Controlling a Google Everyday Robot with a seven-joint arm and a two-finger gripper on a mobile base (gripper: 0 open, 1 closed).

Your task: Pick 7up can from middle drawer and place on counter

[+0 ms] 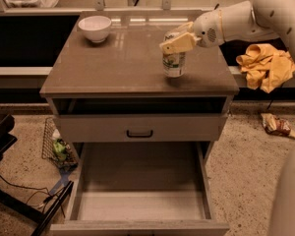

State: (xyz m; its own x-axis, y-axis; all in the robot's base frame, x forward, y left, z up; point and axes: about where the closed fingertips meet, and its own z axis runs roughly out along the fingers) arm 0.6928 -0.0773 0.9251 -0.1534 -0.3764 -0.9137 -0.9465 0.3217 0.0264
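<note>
The 7up can (173,64) is upright over the right half of the counter (118,63), its base at or just above the glossy surface. My gripper (176,41) comes in from the right on the white arm and is shut on the can's top. The middle drawer (137,203) is pulled out at the bottom of the cabinet, its flat grey floor bare, well below and in front of the gripper.
A white bowl (95,28) stands at the counter's back left. A closed drawer front with a black handle (139,132) sits above the open drawer. A yellow cloth (266,65) lies to the right, and a wire basket (58,146) and a wrapper (277,125) are on the floor.
</note>
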